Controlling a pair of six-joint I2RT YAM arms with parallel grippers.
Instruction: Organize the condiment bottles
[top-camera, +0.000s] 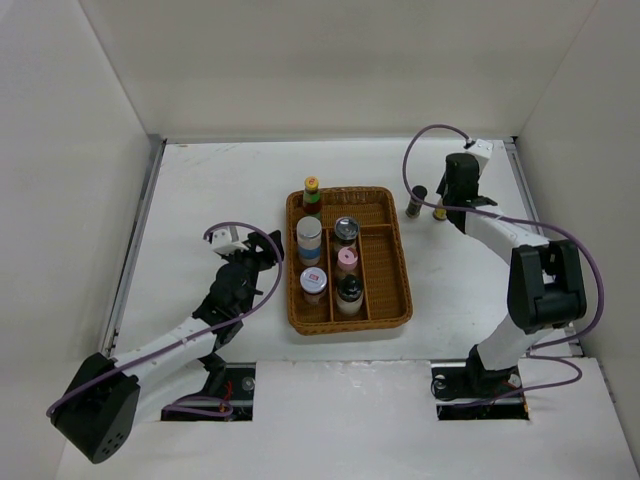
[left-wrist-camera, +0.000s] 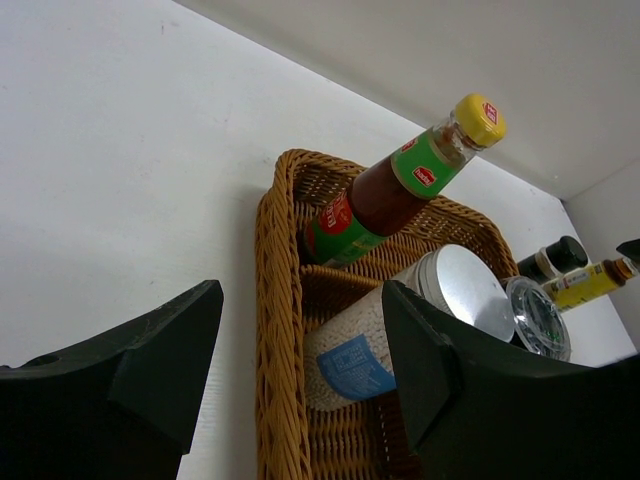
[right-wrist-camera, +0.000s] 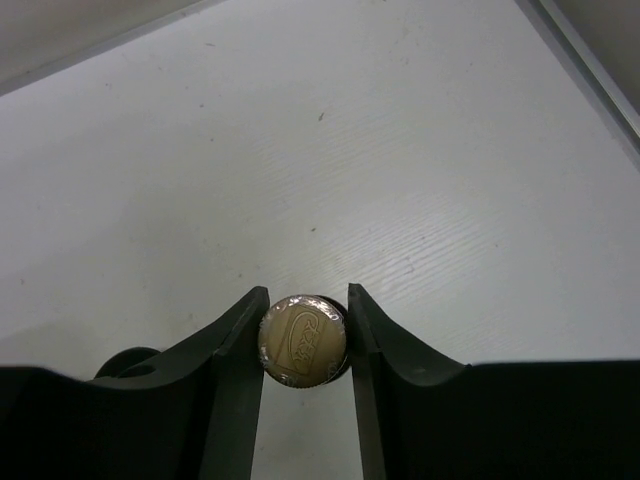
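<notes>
Wicker tray (top-camera: 386, 272) sits mid-worktop (top-camera: 210, 190) w/ six of the condiment bottles in it. Left column, far to near: red-green bottle (top-camera: 312, 196) w/ yellow cap, white jar w/ blue band (top-camera: 309, 241), small red-label jar (top-camera: 313, 283). Middle column: silver-lid jar (top-camera: 346, 231), pink-top bottle (top-camera: 346, 260), dark-cap bottle (top-camera: 349, 293). The right column is bare.

Two are not in yet, just right of the tray's far corner: a dark bottle (top-camera: 417, 201) standing on the worktop and, close beside it, the yellow bottle (top-camera: 439, 213).

The right hand (right-wrist-camera: 306, 296) is over the yellow one. In the wrist view its fingers flank the gold cap (right-wrist-camera: 303, 340) and look to be touching on both sides, so it's pinching the cap. The bottle's base isn't visible, so can't tell if it's off the worktop.

The left hand (left-wrist-camera: 302, 305) is spread w/ nothing between the fingers, hovering just left of the tray.

Approx three-quarters done by my read. Left to do: move the yellow bottle into the tray, prob. the bare right column, then the dark one.
</notes>
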